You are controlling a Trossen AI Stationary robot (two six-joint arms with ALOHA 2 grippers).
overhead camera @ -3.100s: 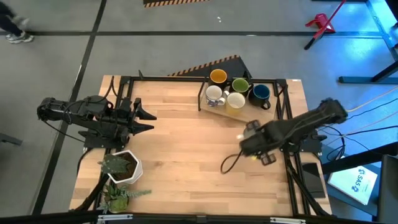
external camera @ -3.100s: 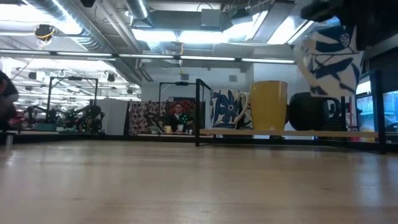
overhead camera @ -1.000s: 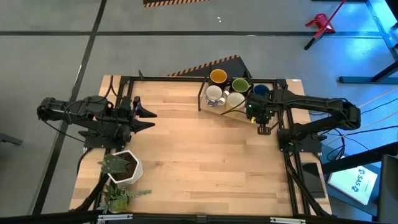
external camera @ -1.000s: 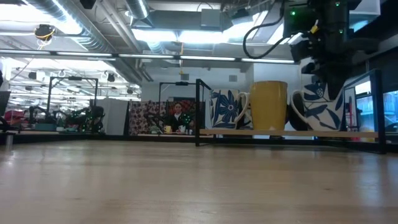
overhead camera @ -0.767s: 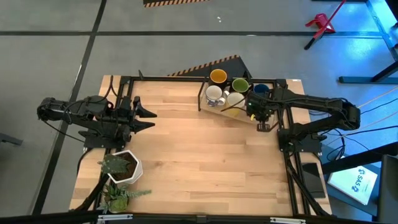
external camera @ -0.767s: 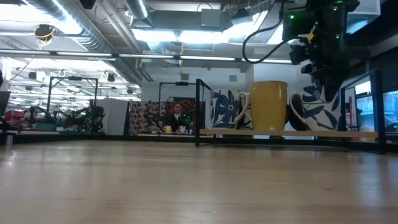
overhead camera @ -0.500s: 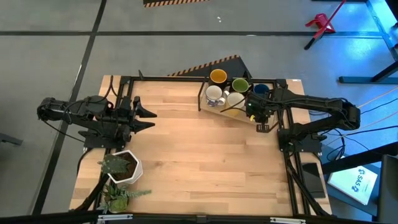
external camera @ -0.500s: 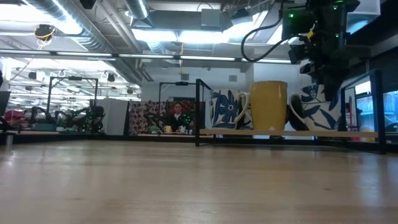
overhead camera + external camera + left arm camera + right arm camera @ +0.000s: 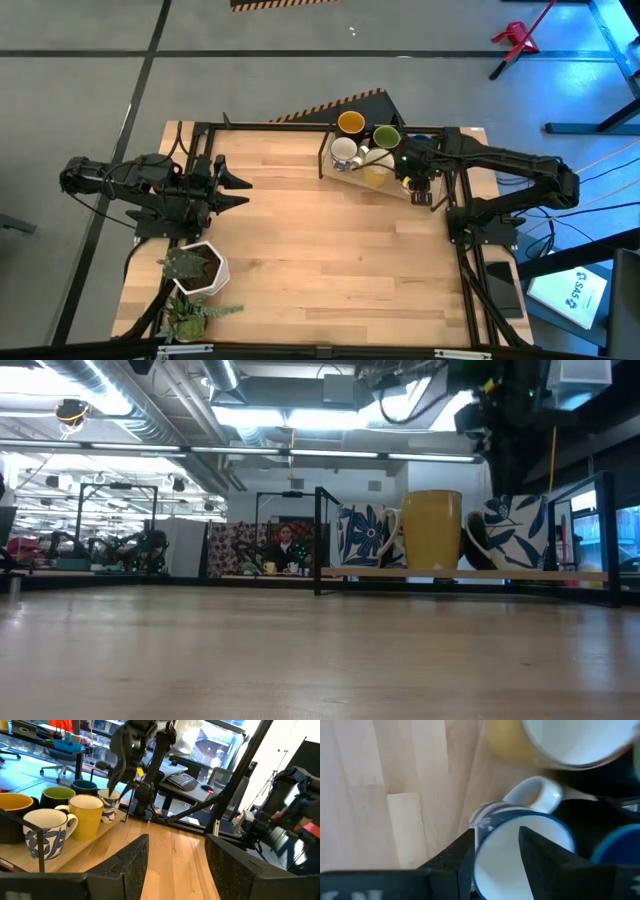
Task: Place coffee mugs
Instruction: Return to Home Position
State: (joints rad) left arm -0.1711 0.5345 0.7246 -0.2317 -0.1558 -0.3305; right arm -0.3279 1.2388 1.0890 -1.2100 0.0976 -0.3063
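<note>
Six mugs stand on a low wooden tray [image 9: 362, 180] at the table's far right. The dark mug with yellow inside [image 9: 350, 122], the green mug [image 9: 387, 137] and a white mug [image 9: 344, 152] show from above. A white mug with blue leaves [image 9: 515, 532] stands upright at the tray's right end, beside the yellow mug [image 9: 433, 528]. My right gripper [image 9: 496, 832] hangs open just above the leaf mug [image 9: 520, 847], fingers pointing down, clear of its rim in the low view [image 9: 505, 470]. My left gripper [image 9: 238, 190] waits open at the table's left.
A white hexagonal plant pot [image 9: 200, 268] and a second plant [image 9: 185, 318] sit at the near left corner. A black frame post [image 9: 319, 540] stands at the tray's left end. Bare wood [image 9: 320, 250] lies across the table's middle and near side.
My right gripper held the leaf mug tilted in the air. The mug now stands upright on its base, and the gripper has come off it and shifted well toward the far edge.
</note>
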